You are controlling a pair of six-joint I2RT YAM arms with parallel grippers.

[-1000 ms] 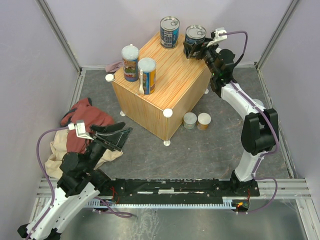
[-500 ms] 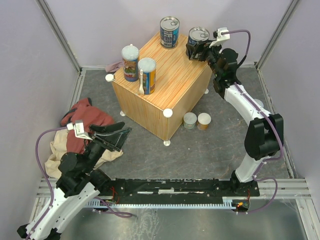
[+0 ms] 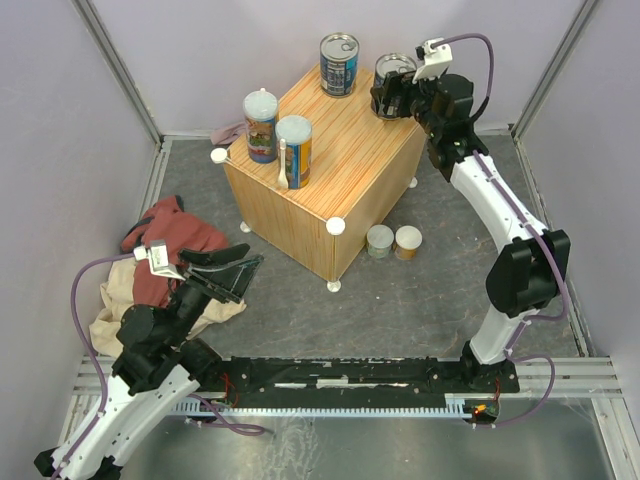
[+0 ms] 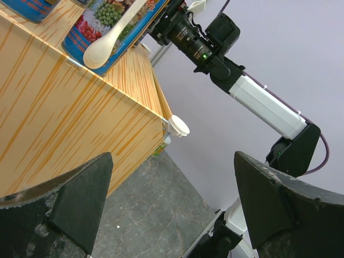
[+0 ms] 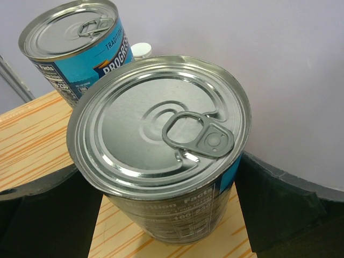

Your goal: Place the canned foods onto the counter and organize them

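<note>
The counter (image 3: 345, 150) is a wood-grain cube with white corner caps. Four canned foods stand on it: two blue ring-pull cans (image 3: 339, 63) (image 3: 396, 68) at the back and two taller pale-lidded ones (image 3: 260, 125) (image 3: 294, 150) at the left. My right gripper (image 3: 398, 98) is open, its fingers either side of the right blue can (image 5: 161, 140), which stands on the wood (image 5: 32, 134). The other blue can (image 5: 75, 43) is behind it. Two short cans (image 3: 380, 241) (image 3: 407, 242) sit on the floor. My left gripper (image 3: 235, 275) hangs open and empty, facing the counter's side (image 4: 64, 123).
Red cloth (image 3: 165, 240) and beige cloth (image 3: 115, 300) lie on the grey floor by my left arm. A pinkish cloth (image 3: 228, 132) peeks out behind the counter. Lilac walls close in the back and sides. The right arm (image 4: 258, 102) crosses the left wrist view.
My right wrist has turned slightly while its open fingers stay beside the right blue can, which stands where it was. The left arm has not moved.
</note>
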